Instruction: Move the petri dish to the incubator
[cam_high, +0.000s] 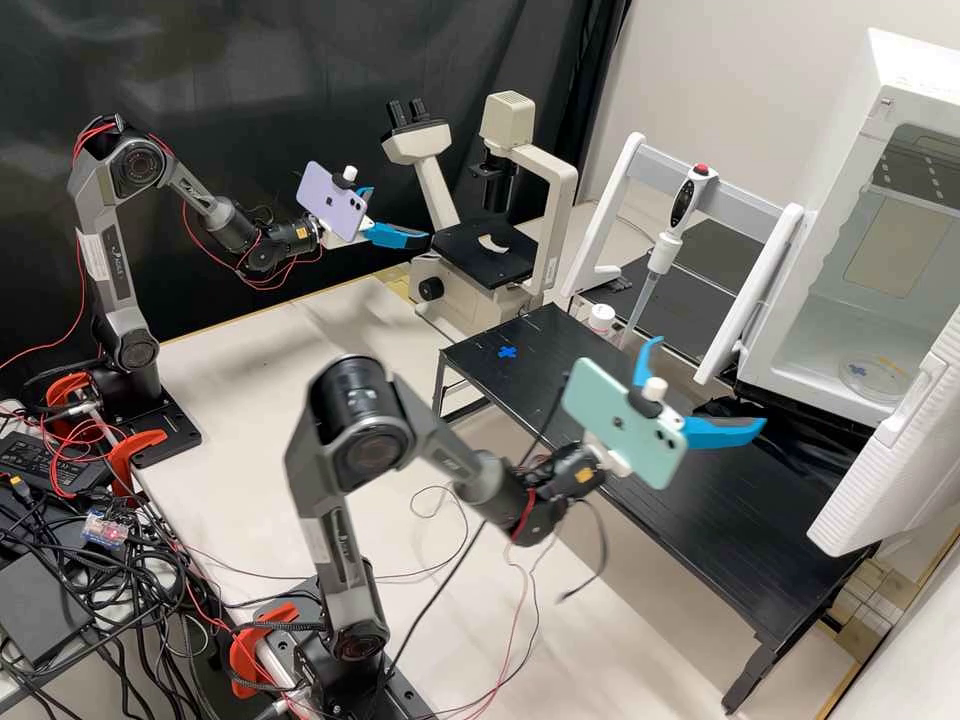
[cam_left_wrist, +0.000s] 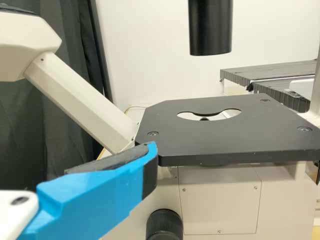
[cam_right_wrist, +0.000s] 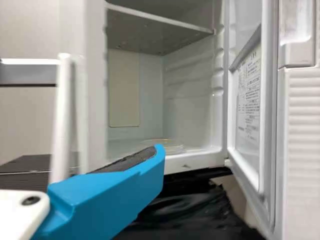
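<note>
In the high view my right gripper (cam_high: 710, 383) stands open in front of the incubator (cam_high: 817, 335), nothing between its fingers. The clear, round petri dish (cam_high: 873, 380) lies flat on the incubator's floor, inside the open doorway. Seen from the right wrist, the dish (cam_right_wrist: 167, 145) is a low clear shape beyond one blue finger of the right gripper (cam_right_wrist: 150, 162), with a gap between; that finger hides part of the incubator floor. My left gripper (cam_high: 400, 214), open and empty, is beside the microscope in the high view; in the left wrist view the left gripper (cam_left_wrist: 145, 160) shows one finger.
The incubator door (cam_high: 895, 460) hangs open at the right. A microscope (cam_high: 485, 250) stands at the back, its black stage (cam_left_wrist: 225, 145) near the left gripper. A pipette (cam_high: 665, 250) on a white stand and a small white bottle (cam_high: 601, 318) are by the black raised table (cam_high: 700, 520).
</note>
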